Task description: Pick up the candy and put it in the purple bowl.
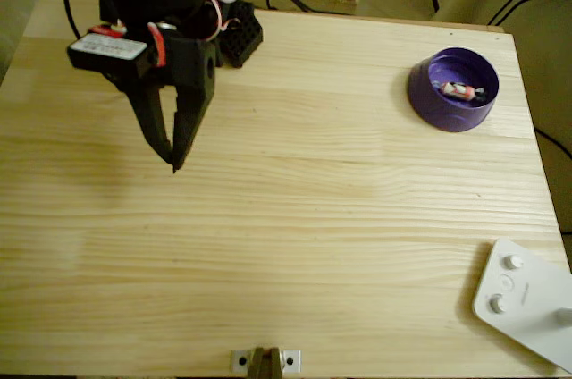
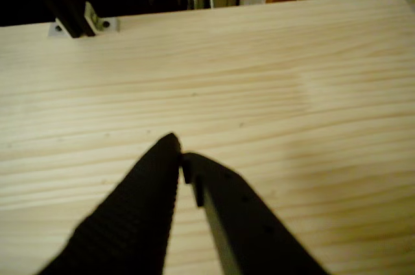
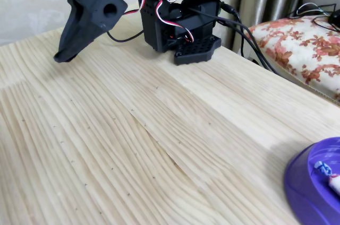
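A: How many bowls sit on the pale wooden surface (image 1: 295,218)?
B: One round glossy purple plastic bowl (image 1: 451,90), far right in the overhead view.
A: And sweets?
B: One small wrapped candy (image 1: 457,89), lying inside it.
A: Anything else?
B: One flat white device with knobs (image 1: 525,298), near right. One black two-finger gripper (image 1: 173,163).

Candy (image 1: 457,89) lies flat inside the bowl (image 1: 427,97), white-pink middle, twisted blue-white ends, long axis roughly left-right in the overhead view. Bowl: round, shallow, glossy purple, upright on the desk (image 1: 313,218), far right corner.
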